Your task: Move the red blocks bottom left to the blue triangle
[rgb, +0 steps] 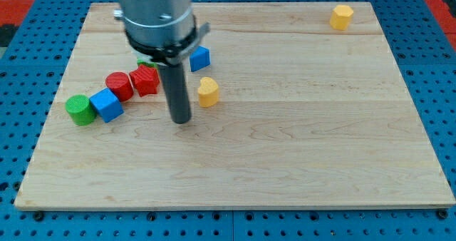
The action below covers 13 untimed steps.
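Rod and blocks sat in the left half of the wooden board (299, 162), around the middle of its depth. My tip (181, 120) rested on bare wood, just right of the cluster and near the yellow heart-shaped block (207, 91), touching neither. There were no fingers to open or close; the arm ended in a plain dark rod, so pushing was all it could do.

The red cylinder block (119, 85) and the red star-shaped block (145, 80) lay side by side, apparently touching, with the blue cube (107, 105) and the green cylinder block (80, 110) trailing toward the left edge. The blue triangular block (200, 58) stood beyond the rod, almost wholly in view, with a sliver of another green block (144, 60) showing beside the arm housing.

The reds already lay toward the near-left of the blue triangle, though a gap remained. As I judged it, the tip needed to circle round to their left side, between them and the blue cube, then push gently rightward. A slow, centred push would keep the pair together; an off-centre one might spin the cylinder away or nudge the yellow heart.

A yellow hexagonal block (342, 16) sat alone near the far right corner.
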Each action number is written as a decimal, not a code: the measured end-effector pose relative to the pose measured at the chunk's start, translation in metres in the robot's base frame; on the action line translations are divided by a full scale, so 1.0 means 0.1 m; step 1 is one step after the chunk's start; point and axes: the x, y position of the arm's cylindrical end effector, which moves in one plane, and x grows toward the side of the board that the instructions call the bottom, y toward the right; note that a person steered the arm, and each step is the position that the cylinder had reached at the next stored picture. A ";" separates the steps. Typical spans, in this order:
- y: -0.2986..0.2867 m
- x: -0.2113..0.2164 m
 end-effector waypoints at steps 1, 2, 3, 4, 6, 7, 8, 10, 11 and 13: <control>-0.32 -0.06; -0.77 -0.31; -1.00 -0.58; -1.01 -0.67; -0.46 -0.56; -0.12 -0.70; -0.13 -0.98; -0.06 -1.24; -0.10 -1.46; -0.75 -1.24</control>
